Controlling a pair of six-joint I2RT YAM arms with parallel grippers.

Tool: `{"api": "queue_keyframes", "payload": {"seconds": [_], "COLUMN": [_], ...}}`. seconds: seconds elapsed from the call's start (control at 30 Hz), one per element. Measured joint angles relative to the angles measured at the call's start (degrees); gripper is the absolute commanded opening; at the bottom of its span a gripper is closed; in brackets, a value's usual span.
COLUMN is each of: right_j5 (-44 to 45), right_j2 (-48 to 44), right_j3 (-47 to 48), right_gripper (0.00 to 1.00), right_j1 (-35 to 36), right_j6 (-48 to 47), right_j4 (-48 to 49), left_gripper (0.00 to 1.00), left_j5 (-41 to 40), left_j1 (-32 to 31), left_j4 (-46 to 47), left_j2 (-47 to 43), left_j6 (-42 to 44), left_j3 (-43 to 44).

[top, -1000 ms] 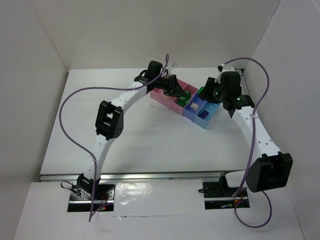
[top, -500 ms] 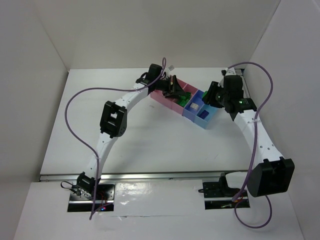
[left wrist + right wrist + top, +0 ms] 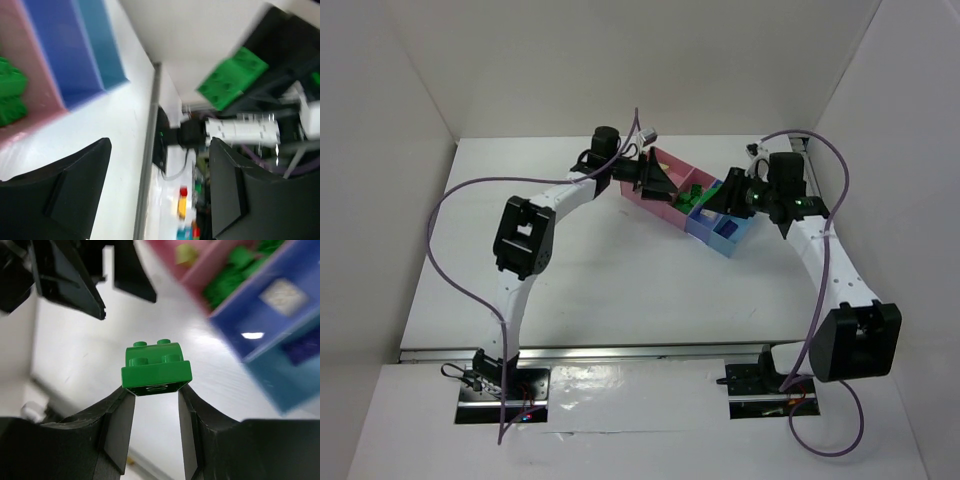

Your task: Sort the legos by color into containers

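Holding a green brick (image 3: 156,370), your right gripper (image 3: 156,392) is clamped on its lower edge only, over a blue tray. Left gripper (image 3: 160,147) has its jaws apart and empty, near the pink end. Other greens (image 3: 692,197) sit in a pink tray. Risks:
- 2 wrists are close, so a direct move in could clip the left arm
- shallow grip could let the brick twist out
- early release would land it in blue

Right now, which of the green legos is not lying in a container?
The green lego gripped between the right fingers, held in the air over a blue container. The other green legos lie piled in the pink container.
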Motion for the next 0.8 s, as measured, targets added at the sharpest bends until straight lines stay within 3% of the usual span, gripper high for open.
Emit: {"api": "queue_keyframes", "payload": {"seconds": [0.13, 0.27, 0.37, 0.53, 0.73, 0.8], "right_j5": [-13.2, -20.4, -23.4, -26.0, -27.1, -27.3], "right_j2": [3.3, 5.5, 6.5, 8.6, 11.2, 11.8], "right_j3": [-1.1, -1.1, -0.8, 0.3, 1.1, 1.3], "right_gripper": [0.01, 0.01, 0.01, 0.01, 0.01, 0.01], "right_j1": [-0.1, 0.6, 1.5, 4.4, 5.6, 5.7], "right_j6": [-0.7, -1.9, -2.8, -3.7, -4.4, -4.6], "right_j4": [3.5, 4.3, 4.3, 4.3, 4.3, 4.2], "left_gripper": [0.82, 0.82, 0.82, 0.79, 0.56, 0.55], "left_j5": [7.0, 11.0, 12.2, 12.0, 12.7, 13.0], "left_j1": [1.1, 0.7, 0.0, -1.2, -1.7, -1.7], "left_j4": [11.9, 20.9, 18.7, 6.3, 4.7, 5.2], "left_j2": [-3.4, -4.1, -4.1, -4.2, -4.5, -5.0], "left_j6": [-5.2, -10.9, -8.5, 1.2, 3.3, 2.5], "left_j3": [-5.7, -8.2, -7.7, -3.8, -3.3, -3.9]}}
